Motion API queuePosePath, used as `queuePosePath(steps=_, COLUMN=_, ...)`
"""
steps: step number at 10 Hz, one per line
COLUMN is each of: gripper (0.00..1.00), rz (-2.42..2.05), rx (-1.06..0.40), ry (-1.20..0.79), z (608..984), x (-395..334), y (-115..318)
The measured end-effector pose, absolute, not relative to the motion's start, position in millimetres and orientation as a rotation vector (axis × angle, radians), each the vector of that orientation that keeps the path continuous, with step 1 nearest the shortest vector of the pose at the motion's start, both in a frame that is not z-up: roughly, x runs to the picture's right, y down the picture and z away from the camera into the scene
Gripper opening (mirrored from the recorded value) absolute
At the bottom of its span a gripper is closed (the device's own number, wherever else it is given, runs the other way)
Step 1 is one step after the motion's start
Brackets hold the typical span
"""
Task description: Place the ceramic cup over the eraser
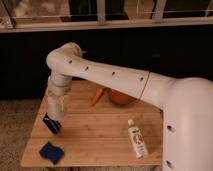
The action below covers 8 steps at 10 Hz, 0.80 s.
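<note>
The ceramic cup is a squat orange-brown vessel at the back middle of the wooden table, partly hidden behind my white arm. The eraser is a small flat dark-blue block with wavy edges near the table's front left corner. My gripper is a black tip pointing down over the left side of the table, just above and behind the eraser and well left of the cup. It holds nothing that I can see.
A slim orange carrot lies just left of the cup. A white bottle lies on its side at the front right. My large white arm spans the right side. A dark wall stands behind the table.
</note>
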State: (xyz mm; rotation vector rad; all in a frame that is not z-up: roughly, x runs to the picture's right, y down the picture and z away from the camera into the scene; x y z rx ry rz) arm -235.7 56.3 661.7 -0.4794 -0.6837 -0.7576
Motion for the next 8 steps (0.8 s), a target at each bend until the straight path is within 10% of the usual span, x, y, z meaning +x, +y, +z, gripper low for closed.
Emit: queuePosePath(steps=8, gripper=0.0, rz=-0.9, rx=-0.511, ry=-0.709, z=656, x=-281, y=71)
